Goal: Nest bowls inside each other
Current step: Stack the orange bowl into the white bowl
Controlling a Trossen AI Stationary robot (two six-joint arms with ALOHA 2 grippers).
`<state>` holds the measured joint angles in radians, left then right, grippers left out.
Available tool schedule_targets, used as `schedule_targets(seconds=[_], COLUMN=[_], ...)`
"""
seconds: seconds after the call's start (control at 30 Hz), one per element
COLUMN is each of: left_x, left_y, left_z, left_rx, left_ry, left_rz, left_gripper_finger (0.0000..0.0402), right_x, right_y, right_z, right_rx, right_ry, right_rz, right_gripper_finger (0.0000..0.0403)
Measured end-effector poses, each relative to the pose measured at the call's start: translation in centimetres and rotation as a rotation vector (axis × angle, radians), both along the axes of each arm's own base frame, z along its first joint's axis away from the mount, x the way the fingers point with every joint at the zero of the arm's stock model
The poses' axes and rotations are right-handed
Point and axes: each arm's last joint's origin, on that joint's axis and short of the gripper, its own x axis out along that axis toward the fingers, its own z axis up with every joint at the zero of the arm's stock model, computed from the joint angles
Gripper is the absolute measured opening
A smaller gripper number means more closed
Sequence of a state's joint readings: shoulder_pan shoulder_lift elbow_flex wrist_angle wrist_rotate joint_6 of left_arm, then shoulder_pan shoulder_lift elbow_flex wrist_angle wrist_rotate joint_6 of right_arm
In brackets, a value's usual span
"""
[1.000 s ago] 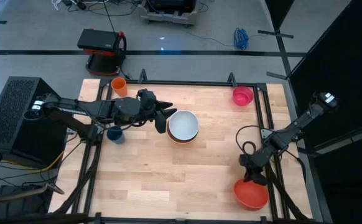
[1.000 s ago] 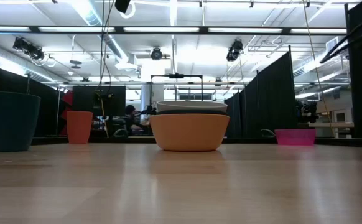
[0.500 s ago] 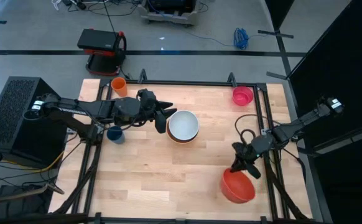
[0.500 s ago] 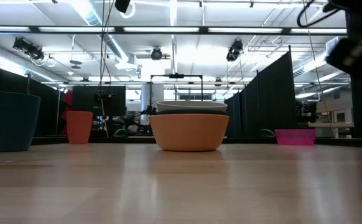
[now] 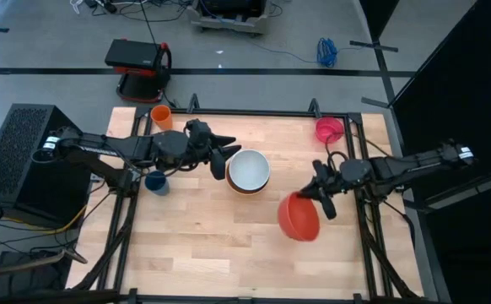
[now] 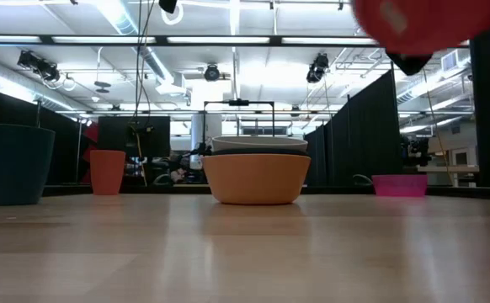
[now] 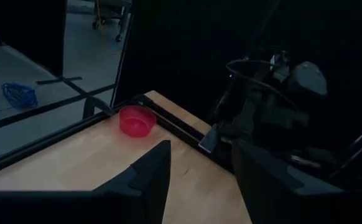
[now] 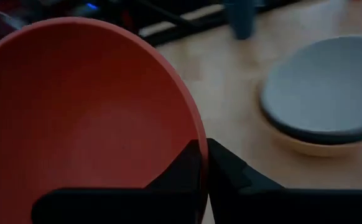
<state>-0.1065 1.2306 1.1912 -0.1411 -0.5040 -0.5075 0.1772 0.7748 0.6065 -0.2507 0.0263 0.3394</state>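
A white bowl (image 5: 249, 168) sits nested in an orange bowl (image 6: 256, 178) at the table's middle. My left gripper (image 5: 219, 155) hovers just left of them, open and holding nothing. A red bowl (image 5: 299, 217) hangs in the air right of centre with my right gripper (image 5: 316, 199) shut on it; in the low view the red bowl (image 6: 422, 21) shows high above the table. A small pink bowl (image 5: 329, 129) rests on its base at the far right corner. My right gripper pinches the red bowl's rim (image 8: 194, 127), one finger inside the bowl and the other finger (image 8: 231, 169) outside its wall. It comes at the bowl from the table's right, slanting a little downward. The bowl is lifted clear of the table and tilted.
An orange cup (image 5: 161, 116) stands at the far left and a dark blue cup (image 5: 155, 181) near the left edge. A black rail frame (image 5: 359, 160) borders the table. Bare wood lies along the near half (image 5: 220, 245).
My right gripper has risen from the table's near right corner and swung toward the far edge and the centre, rolling as it went. The red bowl has gone with it: it stood on the table and now hangs clear and tilted.
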Motion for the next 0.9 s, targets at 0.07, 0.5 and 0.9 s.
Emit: schedule_targets(seconds=[0.07, 0.5, 0.9], left_x=[0.0, -0.8, -3.2], left_y=[0.0, 0.1, 0.4], left_z=[0.1, 1.0, 2.3], left_rx=[0.003, 0.041, 0.060], left_ry=[-0.005, -0.030, -0.049], left_rz=[-0.001, -0.006, -0.003], left_gripper_finger=[0.0158, 0.0158, 0.0158], right_x=[0.1, 1.7, 6.7], right_y=[-0.7, -4.5, -7.1], right_z=[0.5, 3.6, 4.2], right_rx=[-0.044, -0.198, -0.256], right_ry=[-0.004, -0.090, -0.054], right_rz=[-0.038, -0.229, -0.203], right_gripper_finger=[0.0000, 0.0000, 0.0000])
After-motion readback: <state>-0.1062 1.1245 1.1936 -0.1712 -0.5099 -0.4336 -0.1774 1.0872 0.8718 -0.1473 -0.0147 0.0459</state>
